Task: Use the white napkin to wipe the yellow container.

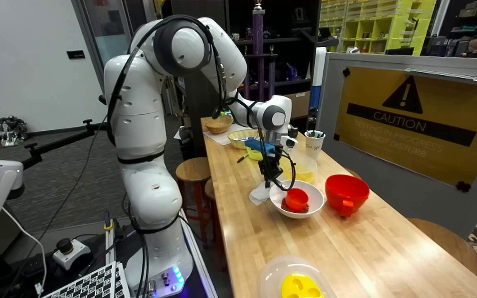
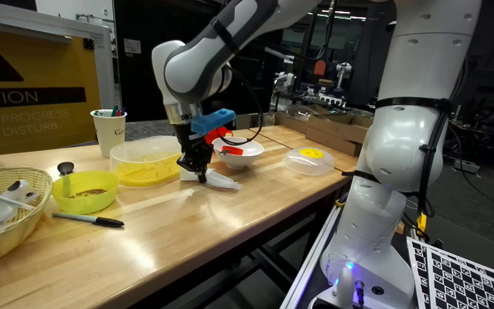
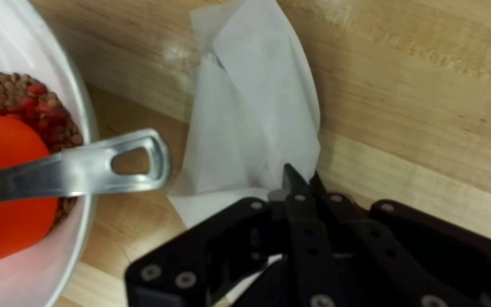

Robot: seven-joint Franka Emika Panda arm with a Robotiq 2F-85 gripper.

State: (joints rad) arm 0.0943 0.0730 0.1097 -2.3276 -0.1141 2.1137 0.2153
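Observation:
The white napkin (image 1: pixel 258 195) lies crumpled on the wooden table beside the white bowl; it also shows in an exterior view (image 2: pixel 222 181) and the wrist view (image 3: pixel 249 115). My gripper (image 3: pixel 303 174) points down at the napkin's edge, its fingertips close together with a fold of napkin between them. The gripper also shows in both exterior views (image 1: pixel 268 182) (image 2: pixel 202 177), low at the table. The yellow container (image 2: pixel 146 169), low, wide and translucent with a yellow base, stands just beside the gripper; the arm partly covers it in an exterior view (image 1: pixel 304 165). It is out of the wrist view.
The white bowl (image 1: pixel 290 213) holds a red cup (image 1: pixel 297 198) whose metal handle (image 3: pixel 139 162) sticks out towards the napkin. A red bowl (image 1: pixel 346 190), a bright yellow bowl (image 2: pixel 85 199), a pen cup (image 2: pixel 109 133), a marker (image 2: pixel 88 219), a basket (image 2: pixel 11 227) and a clear dome (image 2: pixel 309 167) stand around.

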